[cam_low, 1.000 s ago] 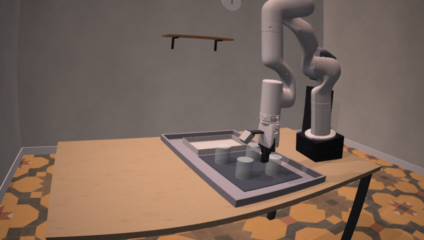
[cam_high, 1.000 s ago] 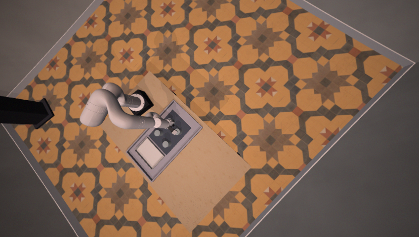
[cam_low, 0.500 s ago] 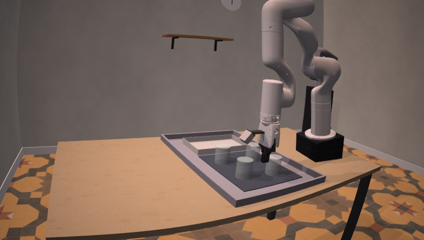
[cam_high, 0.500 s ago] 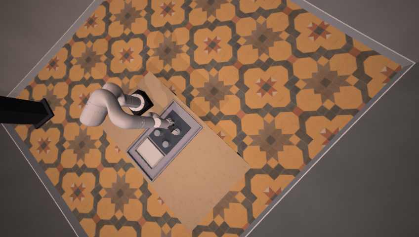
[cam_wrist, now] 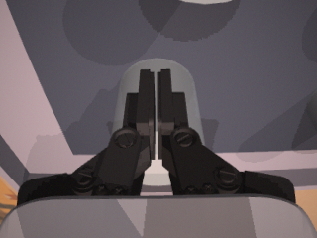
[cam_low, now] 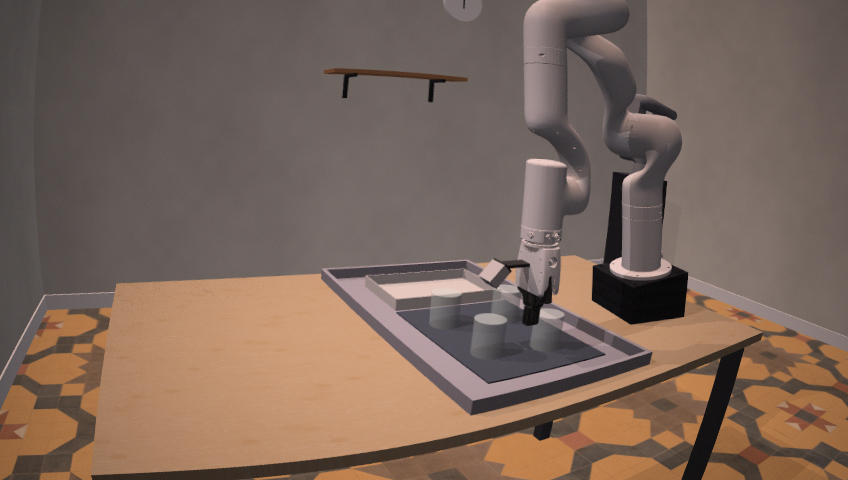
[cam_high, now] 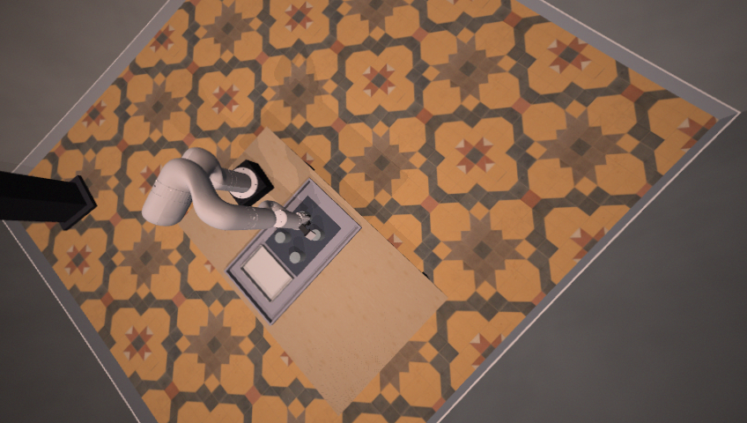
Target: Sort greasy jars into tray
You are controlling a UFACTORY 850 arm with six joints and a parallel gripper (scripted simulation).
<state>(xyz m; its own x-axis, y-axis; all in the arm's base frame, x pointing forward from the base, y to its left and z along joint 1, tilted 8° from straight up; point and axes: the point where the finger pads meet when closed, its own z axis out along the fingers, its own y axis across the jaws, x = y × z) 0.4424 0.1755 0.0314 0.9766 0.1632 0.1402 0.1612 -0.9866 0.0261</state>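
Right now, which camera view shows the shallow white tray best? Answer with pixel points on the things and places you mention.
The exterior view: the shallow white tray (cam_high: 267, 273) (cam_low: 410, 302) shows its raised rim and pale floor there, beside the jars. The top view shows only its small rectangular outline from above; the wrist view misses it.

Looking steeply down from high above; facing across the desk (cam_high: 361, 324) (cam_low: 238, 368) from nearby; peering past the pincer (cam_high: 309, 230) (cam_low: 530, 315) (cam_wrist: 156, 114) up close; all 3 sharing the mat (cam_high: 335, 227) (cam_low: 499, 371) (cam_wrist: 277, 99).

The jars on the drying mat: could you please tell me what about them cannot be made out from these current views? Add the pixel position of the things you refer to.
- Grease on any jar (cam_low: 489, 337): the film is invisible in every view.
- Fourth jar, top view: hidden beneath the arm and gripper.
- Rear jar (cam_low: 505, 303), exterior view: partly covered by the gripper (cam_high: 309, 230) (cam_low: 530, 322) (cam_wrist: 156, 71).
- Another jar (cam_wrist: 205, 1), wrist view: cut off by the upper edge.
- Contact between jaws and the nearest jar: too small to tell in the exterior view.
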